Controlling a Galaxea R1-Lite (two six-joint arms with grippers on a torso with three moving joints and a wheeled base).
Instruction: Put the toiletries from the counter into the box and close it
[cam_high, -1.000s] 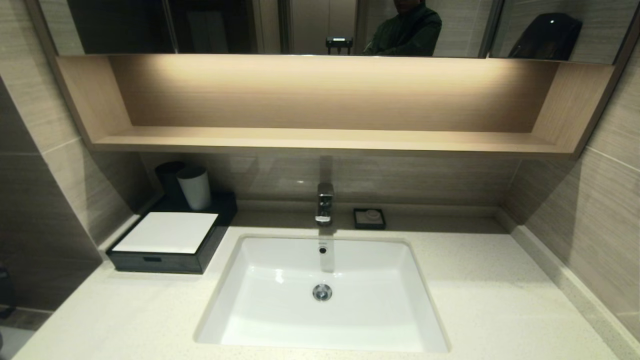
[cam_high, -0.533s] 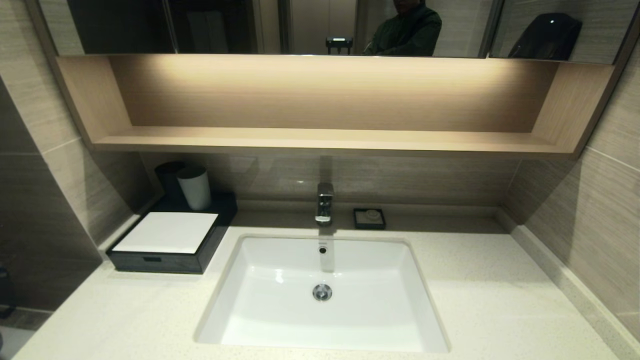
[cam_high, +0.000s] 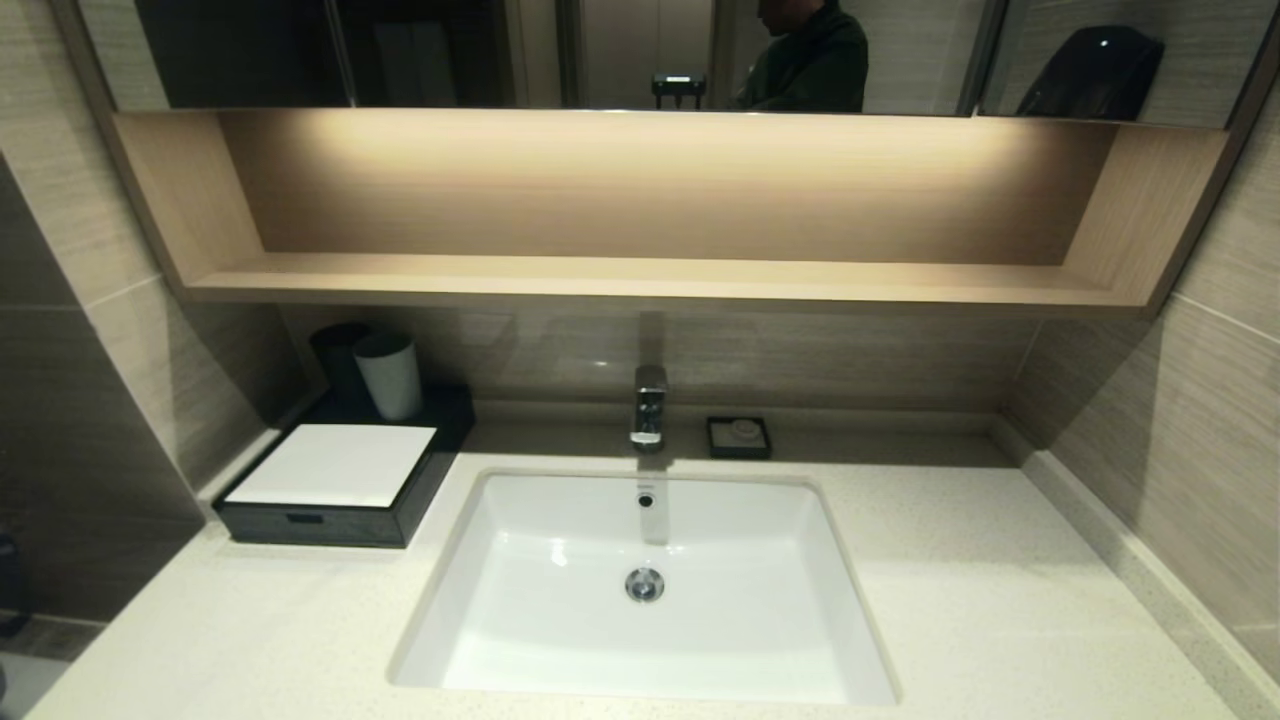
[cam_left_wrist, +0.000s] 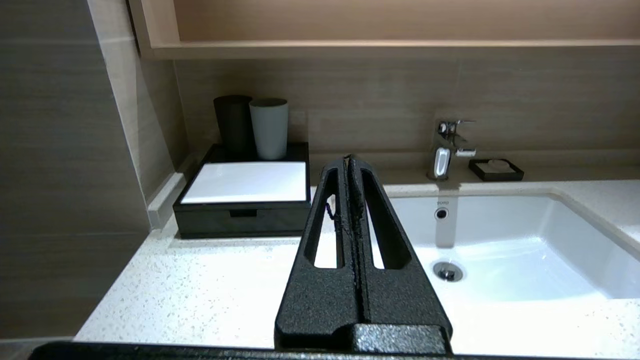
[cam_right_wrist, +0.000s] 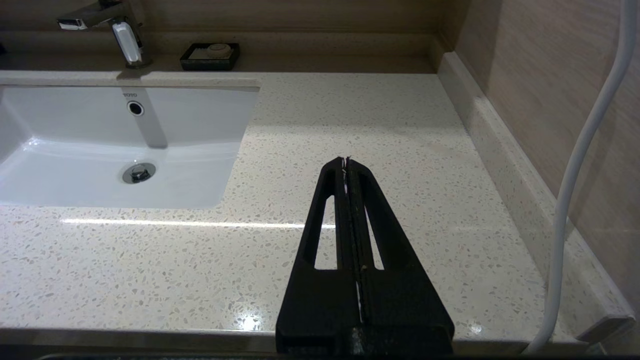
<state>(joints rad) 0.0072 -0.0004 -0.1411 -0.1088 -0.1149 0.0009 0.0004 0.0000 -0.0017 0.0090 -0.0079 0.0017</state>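
1. Black with a flat white top, the box (cam_high: 330, 480) sits at the far left of the counter (cam_high: 1000, 600), near the wall. Its front drawer looks pushed in. We count one box.
2. Behind the box stand two cups, one black cup (cam_high: 337, 355) and one white cup (cam_high: 390, 375).
3. Our left gripper (cam_left_wrist: 350, 160) waits at the front edge of the counter, well apart from the box. Its two fingers are pressed together and hold nothing.
4. In the middle is one white basin (cam_high: 480, 600), with one tap (cam_high: 649, 405) behind it.
5. Just right of the tap is one small black dish (cam_high: 738, 437) with a round piece in it.
6. Our right gripper (cam_right_wrist: 346, 161) rests over the bare right side of the counter, fingers together too, holding nothing.
7. We count no wrapped packets on the counter in any view. We cannot see inside the box.
8. We think the job is either done or the packets are out of sight. To do this step well, we should look along the drawer front, check that it sits flat with the box, and keep both arms away from the cups.
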